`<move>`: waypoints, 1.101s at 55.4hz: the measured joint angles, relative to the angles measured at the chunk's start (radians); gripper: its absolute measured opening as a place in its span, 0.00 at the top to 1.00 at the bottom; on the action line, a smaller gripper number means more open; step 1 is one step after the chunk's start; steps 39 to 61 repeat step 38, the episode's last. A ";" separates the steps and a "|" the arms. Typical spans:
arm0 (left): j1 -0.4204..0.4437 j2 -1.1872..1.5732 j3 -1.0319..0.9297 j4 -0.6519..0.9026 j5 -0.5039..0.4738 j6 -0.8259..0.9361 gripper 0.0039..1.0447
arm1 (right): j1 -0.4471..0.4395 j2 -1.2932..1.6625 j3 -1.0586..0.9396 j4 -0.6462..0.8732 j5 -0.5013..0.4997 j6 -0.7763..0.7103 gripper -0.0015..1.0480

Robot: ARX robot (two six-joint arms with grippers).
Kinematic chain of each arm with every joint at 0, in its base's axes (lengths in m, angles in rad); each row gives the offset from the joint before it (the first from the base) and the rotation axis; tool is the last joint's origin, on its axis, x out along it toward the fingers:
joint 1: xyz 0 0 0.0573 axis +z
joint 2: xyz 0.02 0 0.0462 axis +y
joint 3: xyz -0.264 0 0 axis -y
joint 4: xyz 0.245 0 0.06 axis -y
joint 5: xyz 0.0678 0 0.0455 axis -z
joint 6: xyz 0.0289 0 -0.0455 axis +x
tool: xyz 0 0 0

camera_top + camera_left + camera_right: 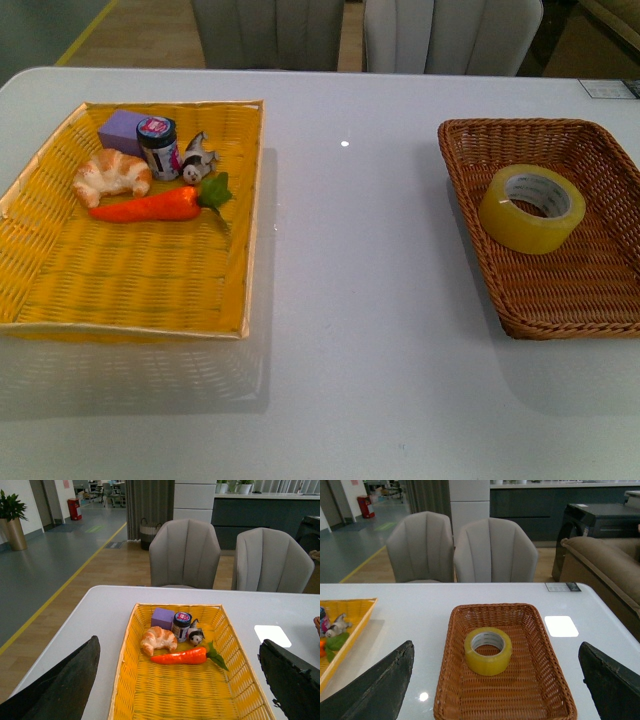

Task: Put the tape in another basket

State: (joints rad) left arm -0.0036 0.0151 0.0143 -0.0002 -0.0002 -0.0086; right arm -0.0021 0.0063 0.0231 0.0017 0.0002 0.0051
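Observation:
The yellow tape roll [531,208] lies flat in the brown wicker basket [470,190] at the table's right; both also show in the right wrist view, the tape [488,650] inside the basket [451,670]. My right gripper [495,690] is open and empty, held back from and above the basket's near end, fingers [377,690] wide apart. My left gripper [177,687] is open and empty above the near end of the bright yellow tray basket [125,665]. Neither arm shows in the front view.
The yellow tray basket [250,250] at the table's left holds a croissant [112,175], a carrot [150,206], a dark jar [158,146], a purple block [122,130] and a small toy animal [196,160]. Two grey chairs [460,547] stand beyond the white table.

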 joint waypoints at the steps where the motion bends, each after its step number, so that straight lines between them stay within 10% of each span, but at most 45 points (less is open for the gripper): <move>1: 0.000 0.000 0.000 0.000 0.000 0.000 0.08 | 0.000 0.000 0.000 0.000 0.000 0.000 0.09; 61: 0.000 0.000 0.000 0.000 0.000 0.000 0.08 | 0.000 0.000 0.000 0.000 0.000 0.000 0.09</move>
